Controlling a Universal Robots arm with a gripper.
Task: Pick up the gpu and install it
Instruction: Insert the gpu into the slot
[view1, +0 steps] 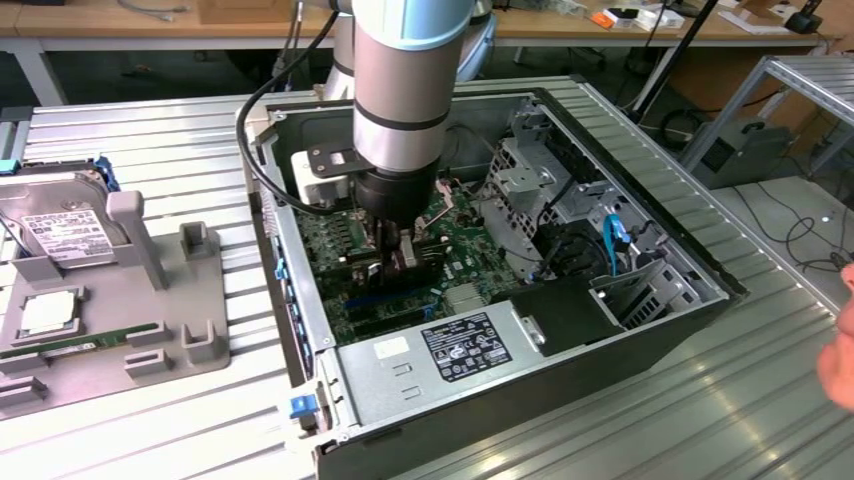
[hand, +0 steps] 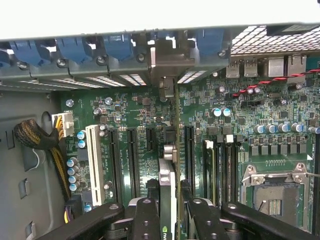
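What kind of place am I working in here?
Probably a robotics lab or PC-assembly test bench: an open computer case lying on a slatted metal table, a grey parts fixture holding a hard drive, and cluttered wooden workbenches behind.

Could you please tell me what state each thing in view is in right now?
tool: shut on the gpu, down inside the computer case.
gpu: held on edge, standing over the green motherboard's slots.
computer case: lying on its side, side panel off.
hard drive: resting in the grey holder beside the case, untouched.
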